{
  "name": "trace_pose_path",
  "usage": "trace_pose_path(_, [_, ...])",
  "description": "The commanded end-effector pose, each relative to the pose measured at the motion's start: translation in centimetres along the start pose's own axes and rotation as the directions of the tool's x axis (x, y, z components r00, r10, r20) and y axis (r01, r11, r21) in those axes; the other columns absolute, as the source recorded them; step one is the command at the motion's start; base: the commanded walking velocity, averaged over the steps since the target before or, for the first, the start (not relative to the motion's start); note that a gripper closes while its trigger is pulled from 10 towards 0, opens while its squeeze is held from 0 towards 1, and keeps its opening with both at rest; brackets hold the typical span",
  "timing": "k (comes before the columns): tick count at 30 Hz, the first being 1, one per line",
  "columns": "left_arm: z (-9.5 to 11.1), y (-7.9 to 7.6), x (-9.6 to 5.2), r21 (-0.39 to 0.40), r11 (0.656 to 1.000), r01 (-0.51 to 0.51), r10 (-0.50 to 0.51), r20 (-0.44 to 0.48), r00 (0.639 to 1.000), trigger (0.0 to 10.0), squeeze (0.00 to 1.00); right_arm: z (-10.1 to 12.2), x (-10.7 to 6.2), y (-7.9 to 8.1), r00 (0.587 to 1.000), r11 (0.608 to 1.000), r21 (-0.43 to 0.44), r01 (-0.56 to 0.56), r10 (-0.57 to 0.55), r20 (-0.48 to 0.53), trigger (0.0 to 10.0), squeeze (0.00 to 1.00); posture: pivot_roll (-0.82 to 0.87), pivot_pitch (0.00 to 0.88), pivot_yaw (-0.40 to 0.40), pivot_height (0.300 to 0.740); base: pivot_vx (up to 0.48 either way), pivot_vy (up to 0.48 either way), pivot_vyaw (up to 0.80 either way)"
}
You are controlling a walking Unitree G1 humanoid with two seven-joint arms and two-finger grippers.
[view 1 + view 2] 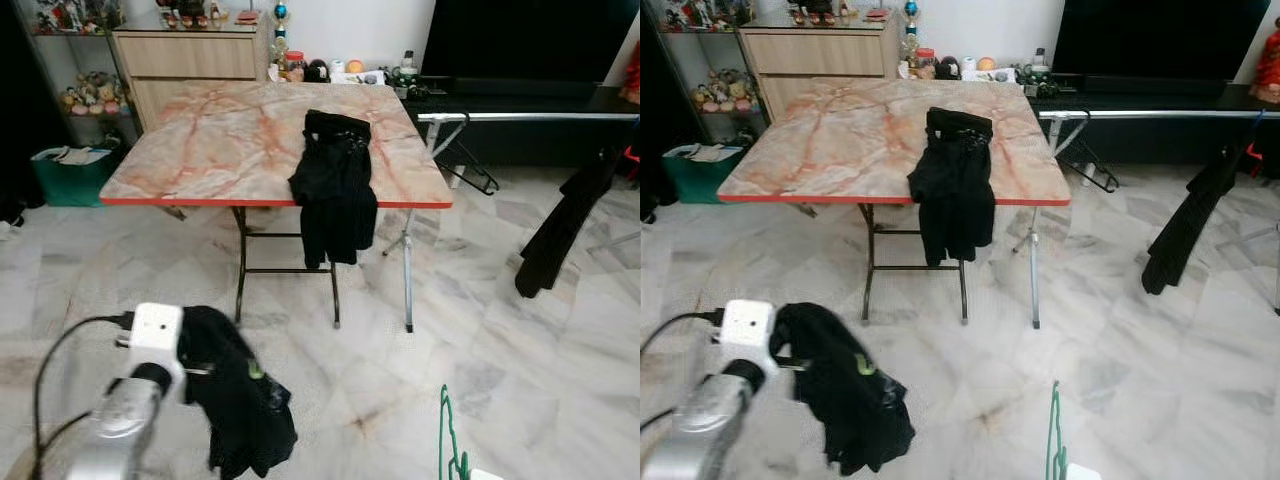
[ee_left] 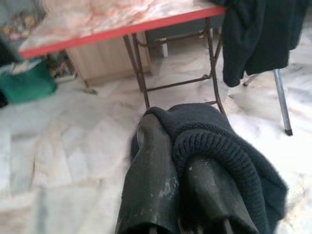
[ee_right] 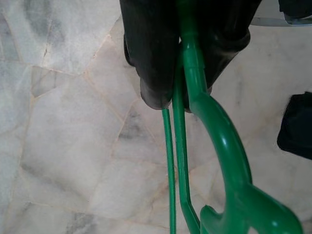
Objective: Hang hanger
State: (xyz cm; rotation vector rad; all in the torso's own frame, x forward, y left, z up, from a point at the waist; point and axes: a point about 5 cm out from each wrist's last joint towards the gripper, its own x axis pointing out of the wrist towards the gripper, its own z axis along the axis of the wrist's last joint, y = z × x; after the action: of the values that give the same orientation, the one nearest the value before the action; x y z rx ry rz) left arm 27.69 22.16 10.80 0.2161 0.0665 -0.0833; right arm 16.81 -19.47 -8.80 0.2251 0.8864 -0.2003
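A black garment (image 1: 953,185) is lying over the front edge of the marble-patterned table (image 1: 820,140). The left arm (image 1: 710,400) is holding another black garment (image 1: 845,400) above the floor, and a green hanger (image 1: 1053,435) is poking up at lower right

You get even, soft daylight across the tabletop (image 1: 230,140), with only a faint shadow on the floor (image 1: 400,380) beneath it. Beyond the tabletop, the TV screen (image 1: 530,40) reads as flat black. Your left wrist view is hazy; the green hanger (image 3: 214,126) blurs up close in the right one.
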Motion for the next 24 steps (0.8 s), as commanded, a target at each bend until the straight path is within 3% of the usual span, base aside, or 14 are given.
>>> trace_pose_path(1, [0.6,-0.8,0.0,0.057,0.996,0.064,-0.066,0.036,0.997,10.0,0.00,0.0,0.0,-0.3,1.000,1.000,-0.003,0.005,-0.005,0.000,10.0,0.00,0.16,0.000,-0.002,0.740,0.000,0.000,0.00])
trace_pose_path(2, [0.4,-0.8,-0.2,0.110,0.989,0.103,-0.107,0.033,0.994,10.0,0.00,0.0,0.0,-0.3,1.000,1.000,-0.005,0.004,-0.004,0.001,10.0,0.00,0.16,0.000,-0.004,0.740,0.000,0.000,0.00])
trace_pose_path(5, [0.1,-0.9,-0.5,0.160,0.977,0.141,-0.147,0.028,0.989,10.0,0.00,0.1,0.0,-0.3,1.000,1.000,-0.009,0.002,-0.002,0.001,10.0,0.00,0.16,0.000,-0.004,0.740,0.000,0.000,0.00])
trace_pose_path(9, [0.2,-0.9,-0.8,0.168,0.970,0.176,-0.184,0.037,0.982,10.0,0.00,0.1,0.0,-0.3,1.000,1.000,-0.012,0.002,-0.002,0.002,10.0,0.00,0.16,0.000,-0.007,0.740,0.000,0.000,0.00])
trace_pose_path(18, [-0.3,-1.5,-1.1,0.044,0.992,0.117,-0.119,0.043,0.992,10.0,0.00,0.0,-0.1,-0.4,1.000,1.000,-0.013,0.004,-0.004,-0.001,10.0,0.00,0.15,0.000,-0.004,0.740,0.000,0.000,0.00])
trace_pose_path(24, [-0.3,0.2,-1.2,0.040,0.997,0.068,-0.070,0.041,0.997,10.0,0.00,0.0,-0.1,-0.5,1.000,1.000,-0.010,0.009,-0.009,0.000,10.0,0.00,0.15,0.000,-0.006,0.740,0.000,0.000,0.00])
